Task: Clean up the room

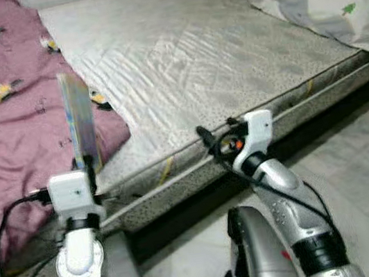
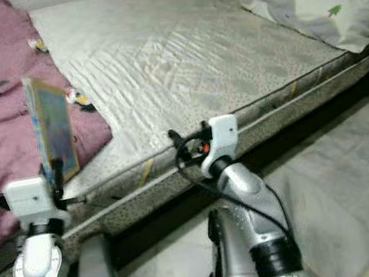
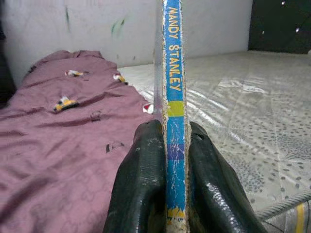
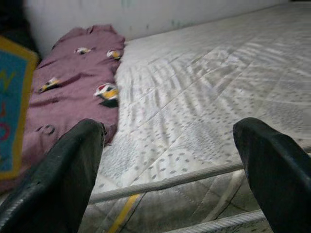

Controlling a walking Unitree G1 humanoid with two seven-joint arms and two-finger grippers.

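1. Blue-spined, the thin hardback picture book (image 3: 174, 111) carries yellow lettering reading "MANDY STANLEY" and has worn, pale edges; its cover (image 2: 53, 128) is mainly blue with a yellow border.
2. The book stands upright on its lower edge, held above the near edge of the bed, over the purple blanket.
3. The left claw (image 3: 167, 194) grips the book: its two black fingers (image 3: 143, 189) press against either side of the spine at the lower end.
4. The left silver arm (image 1: 79, 246) rises beneath the book, with a white wrist housing and black cables.
5. The right claw (image 4: 170, 165) stands wide apart, holding nothing, and points at the mattress edge just in front of it.
6. The right silver arm (image 1: 284, 193) reaches toward the side of the bed, right of the book and well apart from it.
7. The purple satin blanket with small cartoon figures (image 1: 8, 131) covers the left part of the bed.
8. The grey quilted mattress (image 1: 193, 60) lies bare to the right of the blanket.
9. A white pillow with a small green mark (image 1: 325, 4) lies at the far right corner of the mattress.
10. Pale floor (image 1: 363, 159) runs alongside the bed.
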